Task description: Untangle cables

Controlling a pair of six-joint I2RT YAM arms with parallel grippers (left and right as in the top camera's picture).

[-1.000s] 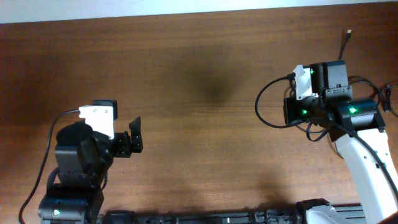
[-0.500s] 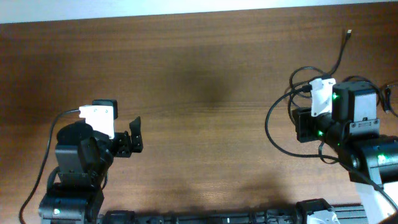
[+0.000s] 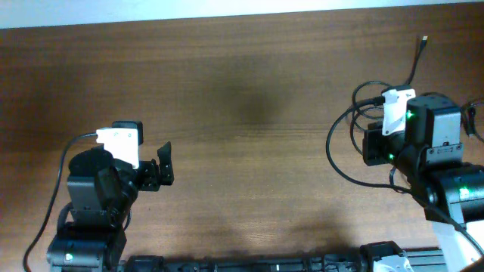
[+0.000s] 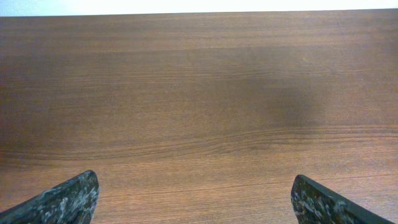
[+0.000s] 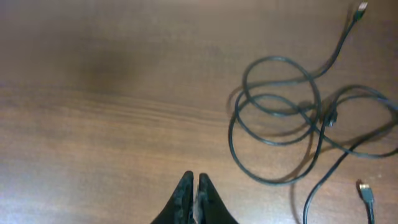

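Observation:
Thin black cables (image 5: 318, 121) lie tangled in overlapping loops on the wooden table, at the right of the right wrist view. One metal-tipped plug (image 5: 362, 8) points to the far right and another (image 5: 367, 191) lies near the lower right. My right gripper (image 5: 194, 182) is shut and empty, to the left of the loops and apart from them. In the overhead view some cable loops and ends show around the right arm; the rest is hidden under it. My left gripper (image 4: 196, 199) is open and empty over bare wood, also seen in the overhead view (image 3: 162, 163).
The table's far edge (image 3: 227, 17) runs along the top of the overhead view. A thicker black wire of the right arm (image 3: 333, 155) loops out to its left. The left arm's base (image 3: 91, 204) sits at the lower left.
The right arm has moved right and toward the near edge, then slightly back up. More of the cable end shows above it. The left arm has not moved.

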